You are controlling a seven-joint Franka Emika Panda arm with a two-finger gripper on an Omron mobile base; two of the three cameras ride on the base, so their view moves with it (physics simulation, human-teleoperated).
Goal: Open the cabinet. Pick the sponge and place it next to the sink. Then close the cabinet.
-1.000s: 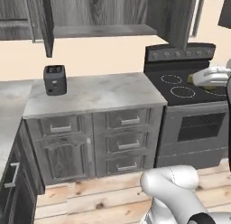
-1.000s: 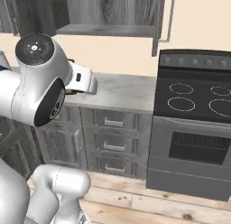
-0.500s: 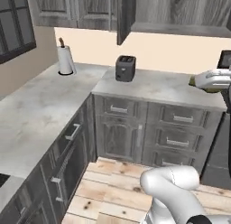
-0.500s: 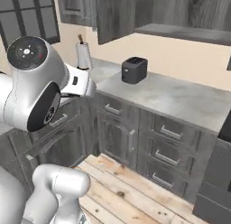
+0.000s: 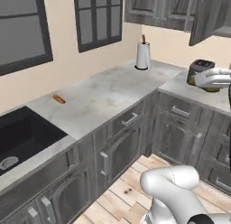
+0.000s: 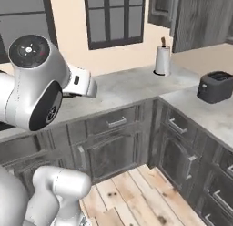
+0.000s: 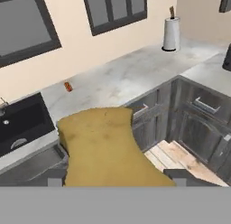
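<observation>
The sponge (image 7: 106, 144) was in the gripper (image 7: 115, 175), seen in the hand view as a yellow-brown lump rising between the two fingers, so the jaws were clamped on it at a fairly wide spread. It was carried in the air, above the floor in front of the low cabinets, not yet over the counter (image 5: 101, 90). The sink (image 5: 20, 137) lay to the left in the left base view, with bare counter between its rim and a small orange object (image 5: 59, 99).

Judged from its look, the sponge was light and soft. It would give under the fingers rather than slip, and it was unlikely to be harmed by a short drop. A hold across its middle, as seen here, appeared adequate; a hold near an edge would probably let it fold and sag.

The cabinet (image 6: 200, 20) door stood open above the toaster (image 6: 215, 86). The paper-towel roll (image 5: 143, 55) stood upright in the corner.
</observation>
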